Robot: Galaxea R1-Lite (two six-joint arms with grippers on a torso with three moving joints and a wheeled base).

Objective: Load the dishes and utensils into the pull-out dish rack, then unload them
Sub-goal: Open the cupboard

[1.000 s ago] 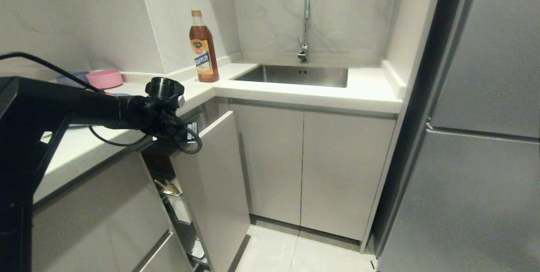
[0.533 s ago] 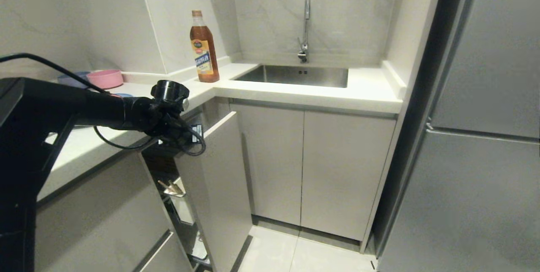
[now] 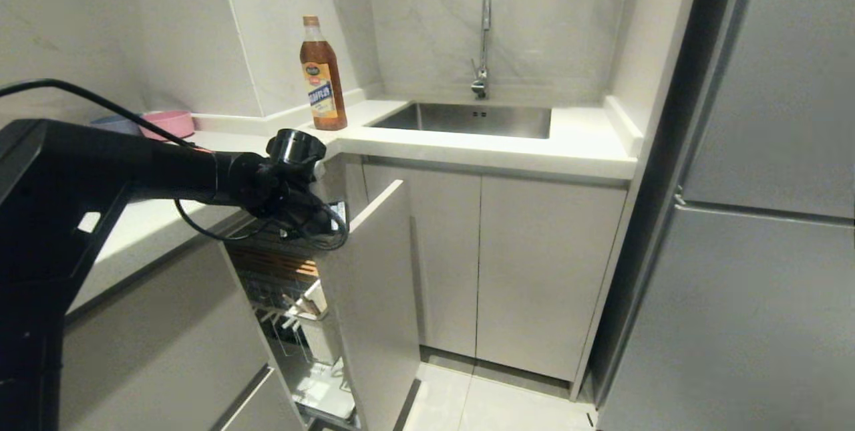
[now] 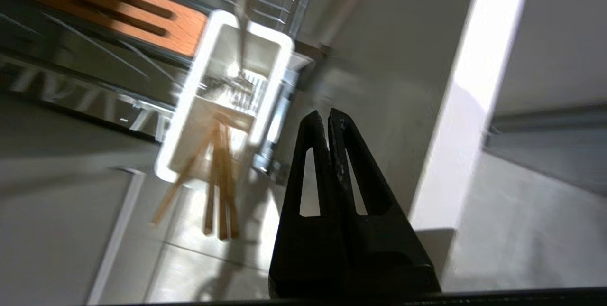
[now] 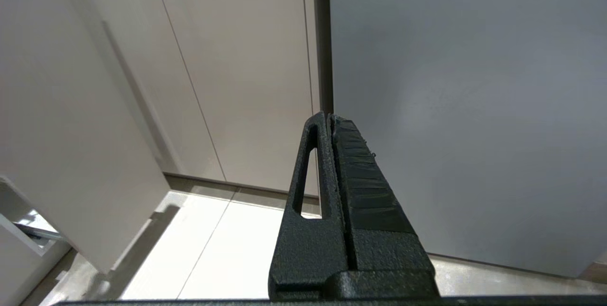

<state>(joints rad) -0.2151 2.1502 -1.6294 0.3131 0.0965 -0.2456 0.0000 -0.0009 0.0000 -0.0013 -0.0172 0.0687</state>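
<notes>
Pull-out dish rack: partly drawn out from under the worktop, pale front panel angled into the aisle. Contents: chopsticks and spoon standing in the white utensil cup, beside the slotted wooden block. Left gripper: jaws clenched, holding nothing, hooked just behind the panel's top edge. Right gripper: jaws clenched, parked low. Handling advice: pull straight along the runners, evenly, so the utensils don't rattle out.
</notes>
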